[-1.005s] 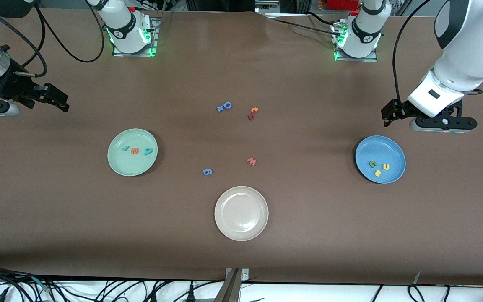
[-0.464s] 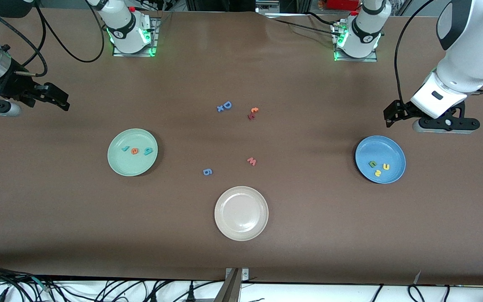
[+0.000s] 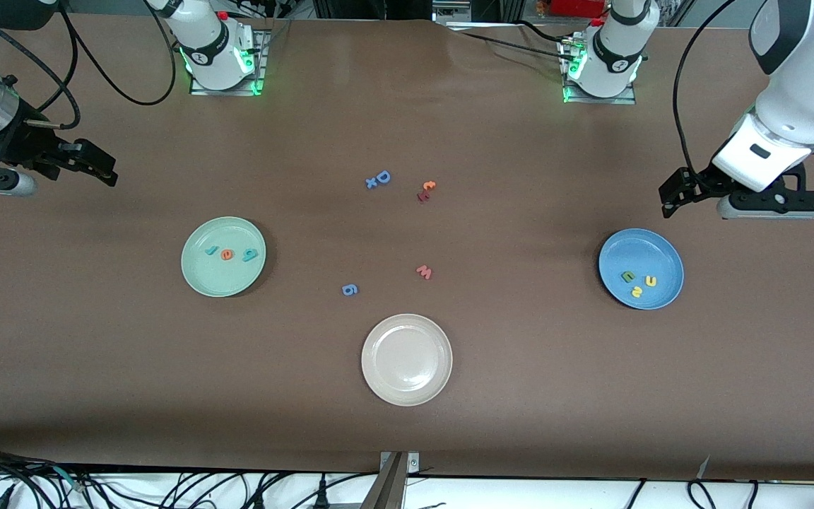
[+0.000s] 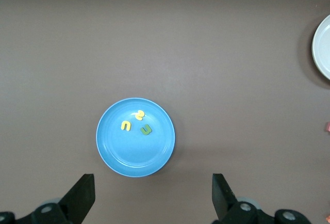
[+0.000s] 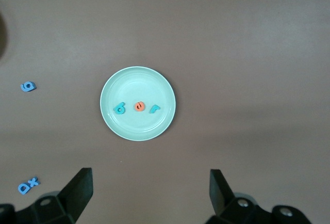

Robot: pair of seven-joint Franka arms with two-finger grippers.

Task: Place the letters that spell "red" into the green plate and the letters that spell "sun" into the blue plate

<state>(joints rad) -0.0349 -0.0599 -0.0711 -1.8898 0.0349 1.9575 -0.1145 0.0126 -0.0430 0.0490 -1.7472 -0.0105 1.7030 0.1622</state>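
The green plate [image 3: 217, 283] holds a teal r [image 3: 211, 250], an orange e [image 3: 227, 254] and a teal d [image 3: 249, 255]; the right wrist view shows the same plate [image 5: 135, 82] with its letters. The blue plate [image 3: 644, 244] holds a green letter [image 3: 628, 276], a yellow s [image 3: 636, 291] and a second yellow letter [image 3: 651, 281], which the left wrist view also shows on the plate [image 4: 134, 157]. My left gripper [image 3: 675, 192] [image 4: 153, 195] hangs open and empty over bare table beside the blue plate. My right gripper [image 3: 96, 166] [image 5: 149, 193] hangs open and empty over bare table at the right arm's end.
A cream-white plate [image 3: 407, 396] sits near the front edge, midway along the table. Loose letters lie in the middle: a blue D with an x [image 3: 379, 178], an orange and a red letter [image 3: 426, 189], a red w [image 3: 425, 271] and a blue g [image 3: 350, 289].
The left arm has drifted toward its own end of the table, away from the blue plate. The right arm has barely moved. Plates and letters are unchanged.
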